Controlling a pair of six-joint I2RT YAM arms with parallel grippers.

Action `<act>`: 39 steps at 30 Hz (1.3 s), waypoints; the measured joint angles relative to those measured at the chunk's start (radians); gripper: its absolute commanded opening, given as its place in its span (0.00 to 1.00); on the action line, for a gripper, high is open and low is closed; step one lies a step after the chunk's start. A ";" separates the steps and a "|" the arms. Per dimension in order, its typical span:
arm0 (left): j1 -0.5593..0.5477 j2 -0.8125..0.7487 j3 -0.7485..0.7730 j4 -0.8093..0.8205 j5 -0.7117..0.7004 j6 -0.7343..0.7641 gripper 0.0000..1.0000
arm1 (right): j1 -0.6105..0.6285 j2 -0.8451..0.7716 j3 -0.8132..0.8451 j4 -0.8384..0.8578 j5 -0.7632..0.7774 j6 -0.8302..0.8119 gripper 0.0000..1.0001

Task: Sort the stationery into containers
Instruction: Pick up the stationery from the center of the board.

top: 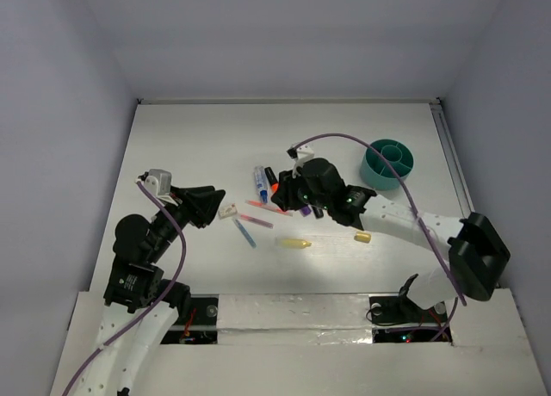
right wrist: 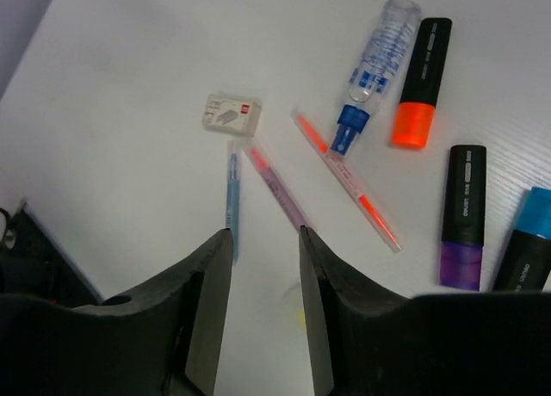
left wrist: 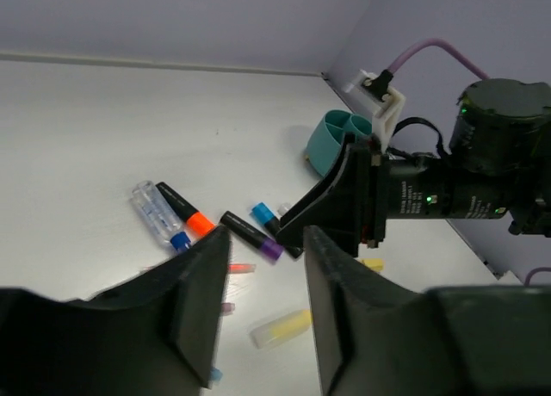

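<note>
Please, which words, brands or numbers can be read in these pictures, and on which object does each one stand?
Nothing can be read for certain.
small box: red label with print, too blurred.
purple marker: white print along the black barrel, too small.
clear pen: blue print, too blurred.
right arm: small white lettering, too blurred.

print on the purple marker (right wrist: 463, 215) looks unreadable.

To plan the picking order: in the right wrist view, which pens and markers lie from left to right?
thin blue pen → thin pink pen → orange highlighter → purple marker → blue marker
</note>
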State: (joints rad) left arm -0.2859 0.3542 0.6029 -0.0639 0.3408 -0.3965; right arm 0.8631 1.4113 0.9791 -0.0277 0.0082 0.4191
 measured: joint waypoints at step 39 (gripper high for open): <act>0.000 -0.019 0.000 -0.039 -0.048 -0.005 0.28 | 0.016 0.677 0.457 -0.118 0.293 0.050 0.47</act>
State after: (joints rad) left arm -0.2859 0.3355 0.6025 -0.1032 0.2928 -0.4019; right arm 0.8791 2.0884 1.4357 -0.1459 0.3016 0.4690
